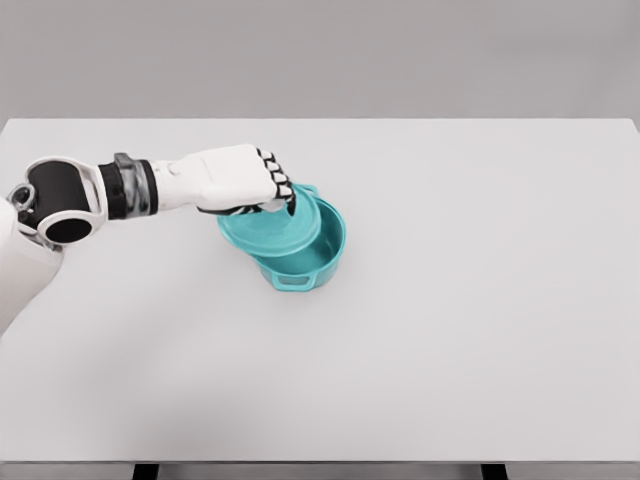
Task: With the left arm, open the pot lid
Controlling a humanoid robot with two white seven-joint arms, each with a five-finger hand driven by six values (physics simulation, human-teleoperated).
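Observation:
A teal pot [310, 262] with two side handles stands a little left of the middle of the white table [480, 300]. Its teal lid [272, 232] is raised off the rim and shifted to the left, tilted, so the pot's inside shows on the right. My left hand [262, 190] comes in from the left and sits over the lid's top, fingers curled down on the lid's knob, which the hand hides. The right arm does not show.
The table's far edge runs along the top against a grey wall, and its front edge lies near the bottom of the picture. No other objects stand on it.

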